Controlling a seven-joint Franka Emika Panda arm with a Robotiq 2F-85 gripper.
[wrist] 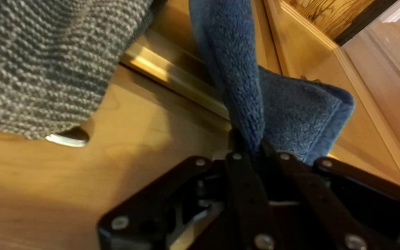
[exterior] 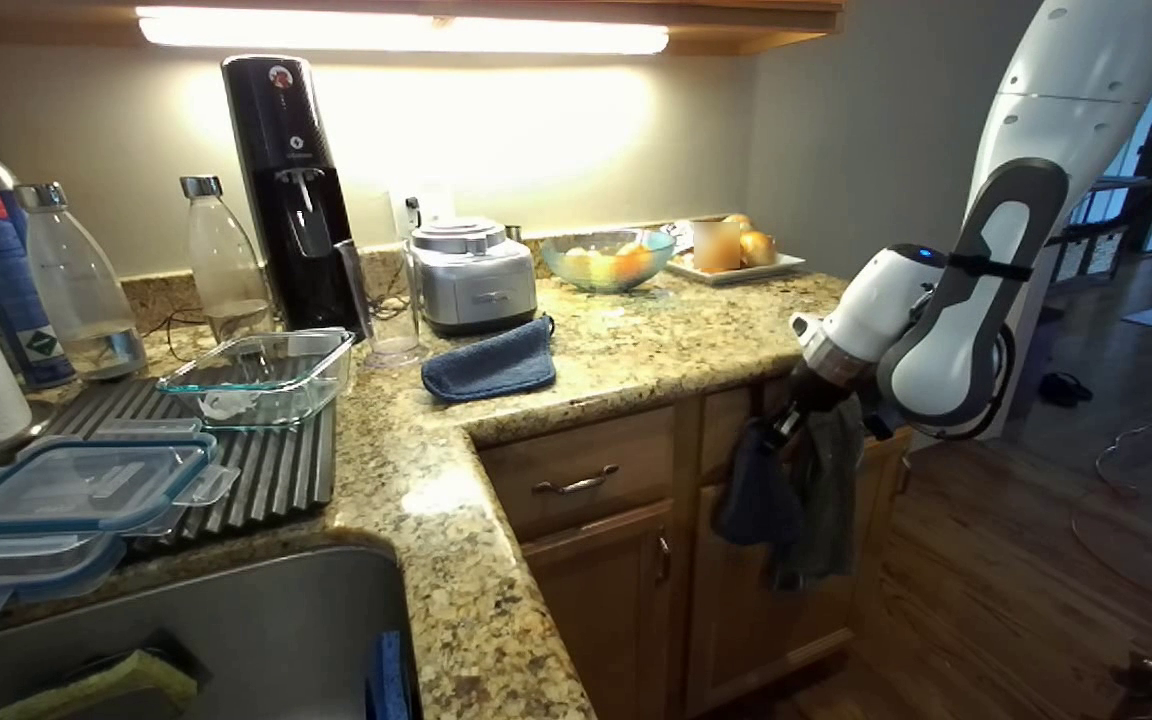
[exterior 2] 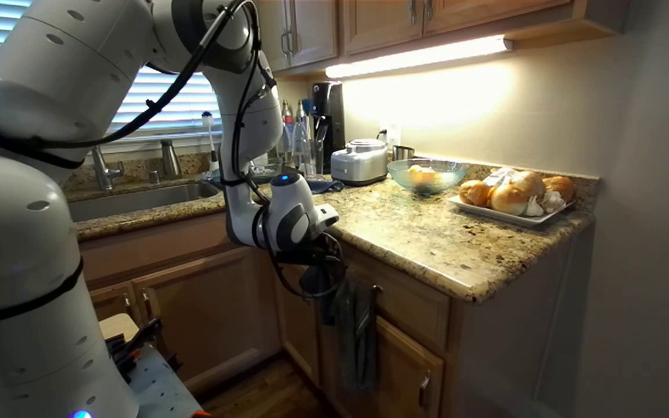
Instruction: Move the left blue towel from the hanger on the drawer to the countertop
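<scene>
gripper (wrist: 250,147) clamped on blue towel (wrist: 245,80), cloth dangling below the countertop (exterior: 676,330), grey towel (wrist: 50,73) beside it, on handle (wrist: 68,139) of drawer (wrist: 141,128)

You are in a kitchen. You can tell from the sink (exterior 2: 131,203) and tap (exterior 2: 102,174), the speckled countertop (exterior 2: 404,226), and the wooden cupboards (exterior 2: 207,313) above and below it. You can also see garlic (exterior 2: 553,201) on a white plate (exterior 2: 485,212) near a glass bowl (exterior 2: 453,175).
</scene>
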